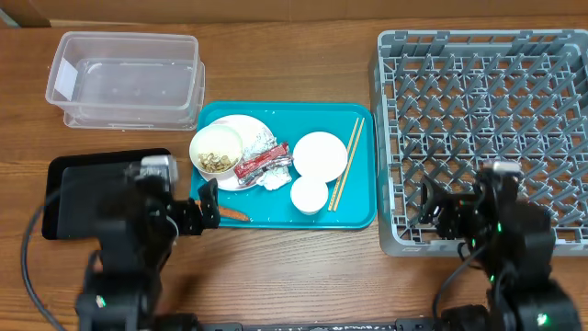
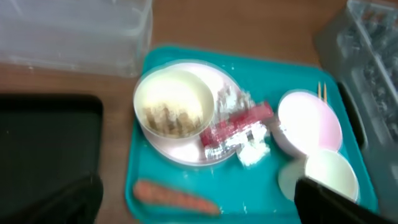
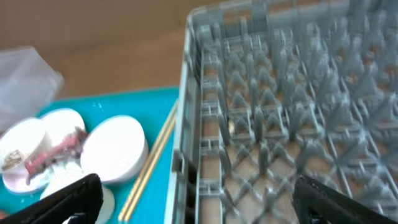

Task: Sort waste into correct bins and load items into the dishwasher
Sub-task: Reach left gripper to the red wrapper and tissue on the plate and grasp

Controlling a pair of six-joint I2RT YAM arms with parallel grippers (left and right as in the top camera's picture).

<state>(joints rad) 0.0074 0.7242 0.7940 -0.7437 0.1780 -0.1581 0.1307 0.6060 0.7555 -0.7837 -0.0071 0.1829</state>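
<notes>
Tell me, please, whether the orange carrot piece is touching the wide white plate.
Apart. The left wrist view shows a strip of bare teal tray between the carrot piece and the near rim of the plate.

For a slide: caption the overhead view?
Left gripper and right gripper open, flanking teal tray of dishes and waste; bins left, rack right.

Tub [image 1: 127, 78] behind shallow tray [image 1: 73, 179] at left; larger tray [image 1: 358, 207] in the middle holds dishes [image 1: 320, 154], scraps [image 1: 216, 158] and chopsticks [image 1: 346, 164]; rack [image 1: 478, 110] stands at right.
</notes>
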